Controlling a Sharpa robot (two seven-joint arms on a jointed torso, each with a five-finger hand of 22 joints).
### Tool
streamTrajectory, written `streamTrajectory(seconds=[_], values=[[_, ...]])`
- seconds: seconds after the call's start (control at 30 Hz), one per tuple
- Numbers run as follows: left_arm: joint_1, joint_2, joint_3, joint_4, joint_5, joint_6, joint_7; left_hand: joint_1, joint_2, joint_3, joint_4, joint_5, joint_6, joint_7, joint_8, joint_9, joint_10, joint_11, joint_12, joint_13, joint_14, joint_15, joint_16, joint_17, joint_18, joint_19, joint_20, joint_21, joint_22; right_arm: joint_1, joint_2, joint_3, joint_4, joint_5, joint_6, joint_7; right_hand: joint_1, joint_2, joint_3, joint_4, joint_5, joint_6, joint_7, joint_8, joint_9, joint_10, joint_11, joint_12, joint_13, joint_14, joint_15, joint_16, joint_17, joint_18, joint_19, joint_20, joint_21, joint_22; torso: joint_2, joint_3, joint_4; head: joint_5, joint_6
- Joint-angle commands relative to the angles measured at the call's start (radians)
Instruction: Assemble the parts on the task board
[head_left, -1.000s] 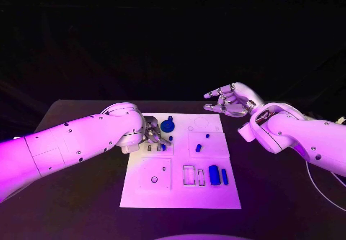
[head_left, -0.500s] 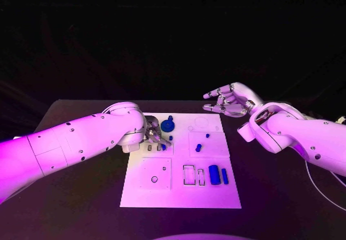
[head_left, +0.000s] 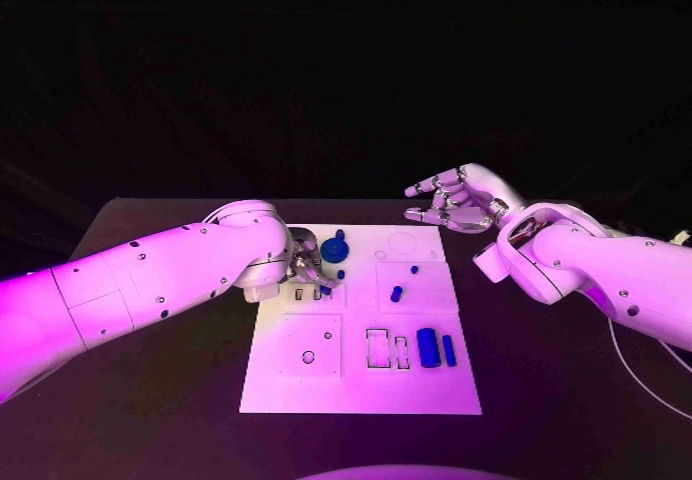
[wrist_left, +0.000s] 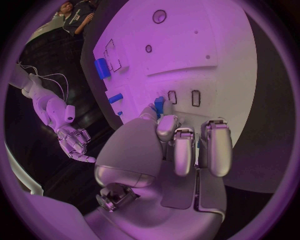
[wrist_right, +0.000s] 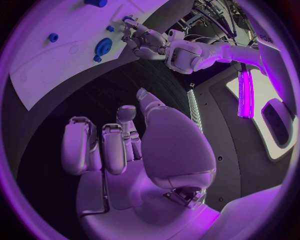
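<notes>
Blue peg (wrist_left: 159, 105) sits pinched in your left robot hand (head_left: 306, 268) over the board (head_left: 361, 385), likely for insertion; right robot hand (head_left: 459, 200) hovers spread beyond it.

Black table (head_left: 159, 400) under purple light; dark backdrop behind; glowing strip light (wrist_right: 244, 95), perhaps wall-mounted.

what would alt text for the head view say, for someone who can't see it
The robot's left hand works at the far left of the white task board, fingers on a small blue part, while its right hand hovers empty beyond the board's far right corner. More blue parts, including a gear, sit on the board.
</notes>
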Motion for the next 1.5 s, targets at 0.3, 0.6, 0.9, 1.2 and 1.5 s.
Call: streamTrajectory(seconds=[0.3, 0.6, 0.9, 1.2, 1.5], values=[[-0.003, -0.037, -0.002, 0.036, 0.070, -0.071, 0.011, -0.154, -0.195, 0.573, -0.122, -0.007, 0.005, 0.005, 0.043, 0.071, 0.023, 0.002, 0.006, 0.017, 0.107, 0.000, 0.003, 0.263, -0.020, 0.037, 0.003, 0.002, 0.104, -0.002, 0.005, -0.001, -0.006, -0.010, 0.027, -0.003, 0.009, 0.006, -0.007, 0.001, 0.004, 0.009, -0.001, 0.007, 0.002, -0.004, 0.000, -0.003, -0.001, 0.056, 0.007, -0.007, 0.060, 0.009, -0.006, -0.001, -0.004, -0.001, -0.001, 0.0012, 0.0016, -0.003, -0.002], [-0.003, -0.089, -0.002, 0.086, 0.062, -0.124, 0.016, -0.197, -0.207, 0.624, -0.155, -0.010, 0.004, 0.003, 0.052, 0.086, 0.029, 0.001, 0.011, 0.024, 0.107, 0.000, 0.003, 0.263, -0.019, 0.037, 0.001, 0.000, 0.103, -0.002, 0.005, -0.001, -0.009, -0.010, 0.033, -0.006, 0.010, 0.006, -0.008, 0.001, 0.005, 0.010, -0.001, 0.007, 0.002, -0.005, 0.000, -0.005, -0.002, 0.056, 0.006, -0.008, 0.058, 0.010, -0.006, -0.001, -0.004, -0.002, -0.003, 0.0039, 0.0063, -0.003, -0.006], [-0.009, -0.107, -0.003, 0.115, 0.000, -0.170, 0.020, -0.204, -0.209, 0.633, -0.163, -0.010, 0.005, 0.003, 0.053, 0.089, 0.032, 0.001, 0.016, 0.029, 0.107, 0.000, 0.003, 0.263, -0.019, 0.038, 0.000, 0.002, 0.106, -0.003, 0.006, -0.001, -0.011, -0.009, 0.038, -0.005, 0.009, 0.007, -0.008, 0.001, 0.005, 0.010, -0.001, 0.007, 0.002, -0.005, 0.000, -0.004, -0.002, 0.056, 0.006, -0.008, 0.058, 0.009, -0.006, -0.002, -0.004, -0.001, -0.003, 0.0047, 0.0075, -0.002, -0.010], [-0.026, -0.098, -0.005, 0.124, -0.074, -0.202, 0.020, -0.206, -0.211, 0.636, -0.165, -0.011, 0.005, 0.003, 0.053, 0.090, 0.034, 0.000, 0.017, 0.030, 0.107, 0.000, 0.003, 0.263, -0.019, 0.039, 0.000, 0.002, 0.107, -0.003, 0.005, -0.002, -0.010, -0.008, 0.040, -0.004, 0.009, 0.007, -0.008, 0.001, 0.005, 0.010, -0.001, 0.007, 0.002, -0.005, 0.000, -0.004, -0.002, 0.056, 0.006, -0.008, 0.058, 0.009, -0.006, -0.002, -0.004, -0.001, -0.002, 0.0039, 0.0048, -0.003, -0.009], [-0.039, -0.088, -0.009, 0.122, -0.129, -0.185, 0.015, -0.213, -0.211, 0.637, -0.166, -0.014, 0.005, 0.003, 0.054, 0.091, 0.035, 0.001, 0.018, 0.031, 0.107, 0.000, 0.003, 0.263, -0.019, 0.038, 0.000, 0.000, 0.104, -0.003, 0.005, -0.002, -0.009, -0.007, 0.041, -0.003, 0.009, 0.007, -0.008, 0.001, 0.005, 0.010, -0.001, 0.007, 0.002, -0.005, 0.000, -0.004, -0.002, 0.056, 0.006, -0.008, 0.058, 0.009, -0.006, -0.002, -0.004, -0.001, -0.002, 0.0035, 0.0067, -0.002, -0.017]])
